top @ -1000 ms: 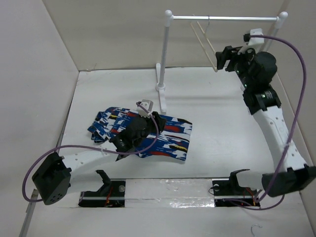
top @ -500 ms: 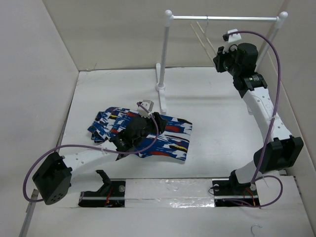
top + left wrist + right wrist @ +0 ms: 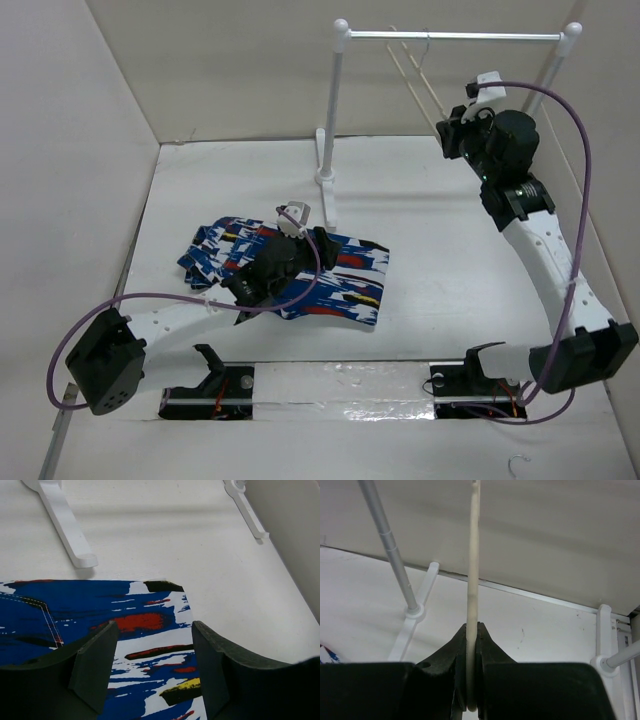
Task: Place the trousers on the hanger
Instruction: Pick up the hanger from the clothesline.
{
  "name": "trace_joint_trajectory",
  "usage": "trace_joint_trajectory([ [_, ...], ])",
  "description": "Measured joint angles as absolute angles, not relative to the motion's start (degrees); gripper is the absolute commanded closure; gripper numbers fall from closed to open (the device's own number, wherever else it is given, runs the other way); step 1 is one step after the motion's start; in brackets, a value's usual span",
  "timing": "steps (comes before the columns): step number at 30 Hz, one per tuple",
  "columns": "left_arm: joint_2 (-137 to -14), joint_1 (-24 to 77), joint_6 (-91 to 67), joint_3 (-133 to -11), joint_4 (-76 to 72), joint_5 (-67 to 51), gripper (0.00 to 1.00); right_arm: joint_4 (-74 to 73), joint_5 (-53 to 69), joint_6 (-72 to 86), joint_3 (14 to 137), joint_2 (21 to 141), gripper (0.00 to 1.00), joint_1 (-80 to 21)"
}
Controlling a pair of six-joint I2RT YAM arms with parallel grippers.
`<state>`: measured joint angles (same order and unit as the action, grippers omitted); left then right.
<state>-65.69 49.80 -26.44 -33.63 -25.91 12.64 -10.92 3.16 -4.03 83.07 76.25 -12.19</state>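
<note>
Patterned blue trousers lie flat; cream hanger hangs.

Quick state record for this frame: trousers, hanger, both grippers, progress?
trousers: lying loosely folded on the table
hanger: at the rail, hook up, one side clamped
left gripper: open, over the trousers, nothing between the jaws
right gripper: shut on the hanger
progress: trousers not yet on the hanger
</note>
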Motion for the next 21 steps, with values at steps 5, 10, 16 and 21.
trace_joint_trajectory([
  [5, -65.8, 49.4, -26.5, -33.6, -26.2, 12.4, 0.41, -8.2, 2.4, -3.0, 78.8, 70.5, 1.00, -12.5],
  [10, -65.8, 49.3, -26.5, -33.6, -27.0, 11.6, 0.39, -6.5, 0.8, -1.9, 72.3, 67.8, 1.00, -12.6],
  [16, -65.8, 51.4, -29.4, -36.0, -25.6, 8.2, 0.42, -5.4, -5.9, 2.5, 53.8, 59.0, 1.00, -17.1],
  [21, -68.9, 55.2, -33.4, -43.0, -27.3, 6.6, 0.48, -5.7, -12.8, 7.0, 38.4, 51.5, 1.00, -26.8],
])
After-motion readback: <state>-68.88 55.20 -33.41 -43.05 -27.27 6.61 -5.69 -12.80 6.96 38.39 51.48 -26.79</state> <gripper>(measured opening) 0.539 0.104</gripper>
